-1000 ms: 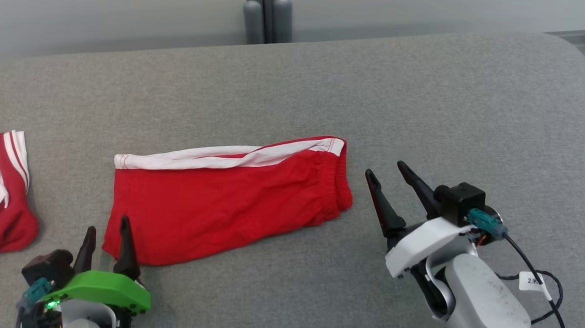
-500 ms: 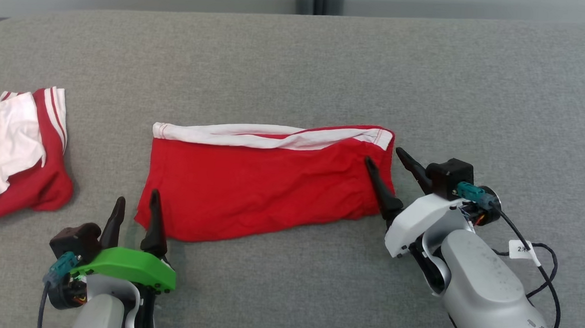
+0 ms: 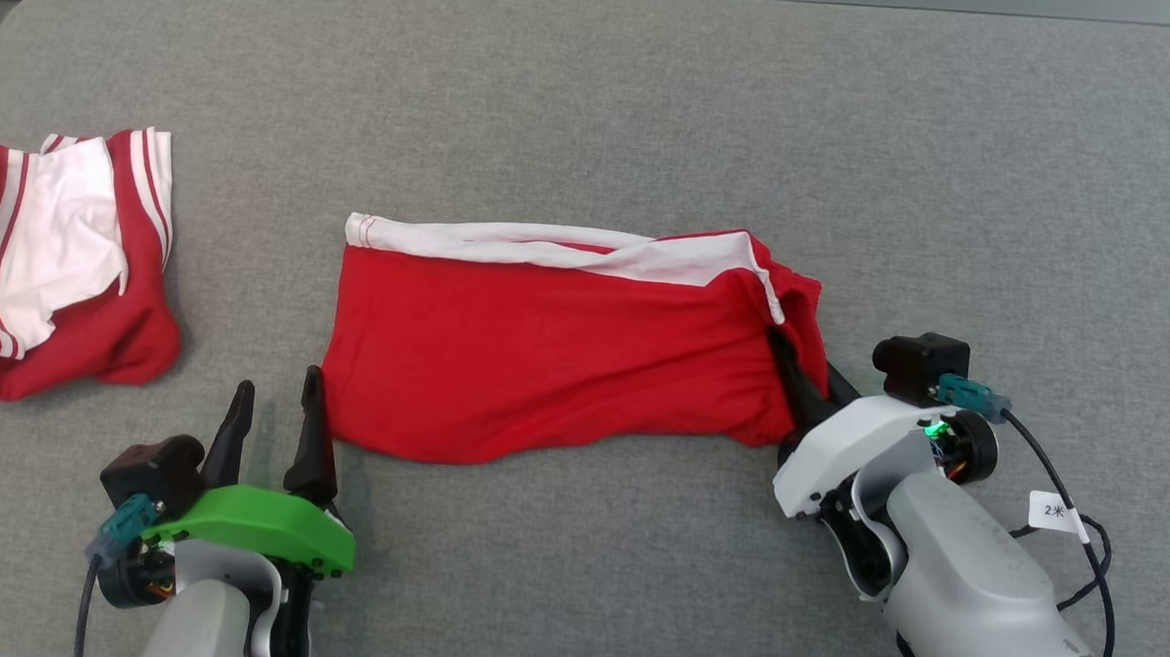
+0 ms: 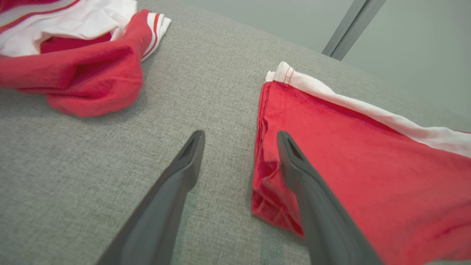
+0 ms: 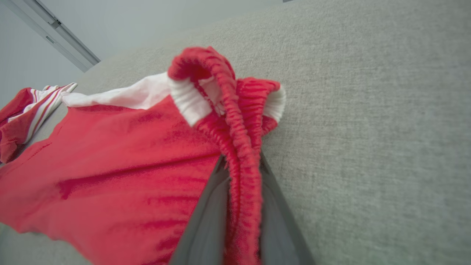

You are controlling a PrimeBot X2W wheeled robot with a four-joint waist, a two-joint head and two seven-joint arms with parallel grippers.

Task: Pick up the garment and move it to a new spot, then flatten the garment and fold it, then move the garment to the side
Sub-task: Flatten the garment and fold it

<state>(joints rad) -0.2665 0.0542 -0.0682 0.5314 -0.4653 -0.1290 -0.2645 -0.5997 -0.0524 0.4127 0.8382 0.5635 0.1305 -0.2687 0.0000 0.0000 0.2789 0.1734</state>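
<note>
Now the right gripper (image 3: 801, 375) pinches the elastic waistband (image 5: 239, 147) at the rt end of the red shorts (image 3: 544, 346), lying midway on the grey cushion (image 3: 657, 102). Left gripper (image 3: 279, 381) sits w/ fingers wide apart at the shorts' near-left corner; another red-white garment (image 3: 58, 261) lies by the cushion's left edge

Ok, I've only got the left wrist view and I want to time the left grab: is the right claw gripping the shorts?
Observer: Yes, the right claw is shut on the red shorts.
Operator: Which part?
Observer: The elastic waistband, pinched between both fingers at the shorts' right end.
Operator: Is that end flat?
Observer: No, it stands bunched up above the claw.
</note>
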